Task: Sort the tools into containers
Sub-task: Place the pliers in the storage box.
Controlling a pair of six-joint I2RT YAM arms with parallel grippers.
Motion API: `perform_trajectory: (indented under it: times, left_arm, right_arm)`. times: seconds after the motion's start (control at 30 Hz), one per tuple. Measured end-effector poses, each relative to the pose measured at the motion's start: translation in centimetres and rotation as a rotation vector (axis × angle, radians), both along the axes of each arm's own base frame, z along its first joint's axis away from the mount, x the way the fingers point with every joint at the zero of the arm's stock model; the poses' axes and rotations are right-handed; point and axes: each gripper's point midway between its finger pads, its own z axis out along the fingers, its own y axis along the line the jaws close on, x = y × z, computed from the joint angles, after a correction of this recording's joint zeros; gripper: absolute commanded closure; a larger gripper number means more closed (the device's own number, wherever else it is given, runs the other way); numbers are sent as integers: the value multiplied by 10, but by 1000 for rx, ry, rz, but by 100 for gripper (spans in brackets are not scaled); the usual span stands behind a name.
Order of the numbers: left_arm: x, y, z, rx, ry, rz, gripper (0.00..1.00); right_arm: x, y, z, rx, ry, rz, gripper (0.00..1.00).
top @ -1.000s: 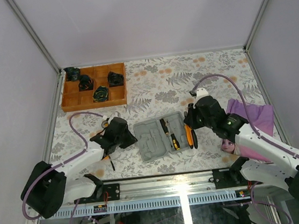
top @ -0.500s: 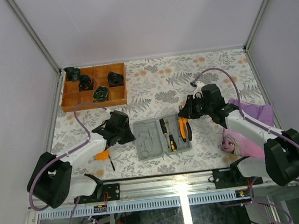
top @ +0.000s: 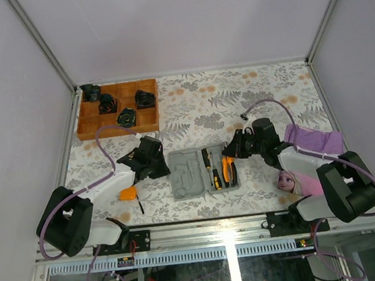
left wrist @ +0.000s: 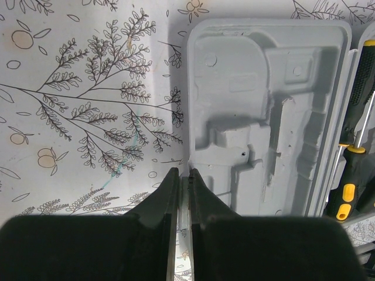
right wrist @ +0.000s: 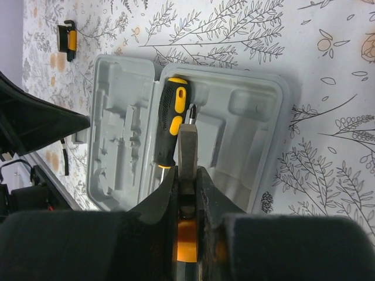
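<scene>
The grey case [top: 186,176] lies open in the middle of the table. A black-and-yellow screwdriver [top: 208,165] lies in its right half. My right gripper [top: 232,151] is shut on the orange-handled pliers [top: 228,172], which are over that half beside the screwdriver [right wrist: 170,117]. The pliers' grey nose [right wrist: 187,149] sticks out past my right gripper [right wrist: 186,172]. My left gripper [left wrist: 180,174] is shut, its tips at the left rim of the case [left wrist: 258,88]. The orange tape measure [top: 127,193] and the thin black key [top: 141,205] lie on the table near the left arm.
An orange wooden tray [top: 115,133] with several black parts stands at the back left. A purple cloth [top: 317,140] and a picture card [top: 292,181] lie at the right. Metal posts and grey walls close in the table.
My right gripper has carried the pliers left, from beside the case's right edge to over its right half. My left gripper has shifted slightly towards the case's left rim.
</scene>
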Motion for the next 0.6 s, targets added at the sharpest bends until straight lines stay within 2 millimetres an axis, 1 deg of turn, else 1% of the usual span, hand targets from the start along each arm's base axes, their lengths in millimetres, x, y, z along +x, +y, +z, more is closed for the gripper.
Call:
perform_trajectory:
  times: [0.2,0.3,0.37,0.5,0.6]
  left_arm:
    - [0,-1,0,-4,2,-4,100]
    - [-1,-1,0,-7,4,-7,100]
    - [-1,-2,0,-8,5,-8,100]
    - [-1,-2,0,-8,5,-8,100]
    - [-1,-2,0,-9,5,-8,100]
  right_arm:
    - [5,7,-3,43,-1,-1,97]
    - [8,10,-7,53,2,5,94]
    - [8,11,-9,56,5,9,88]
    - [9,12,-12,58,5,16,74]
    - [10,9,-15,36,-7,18,67]
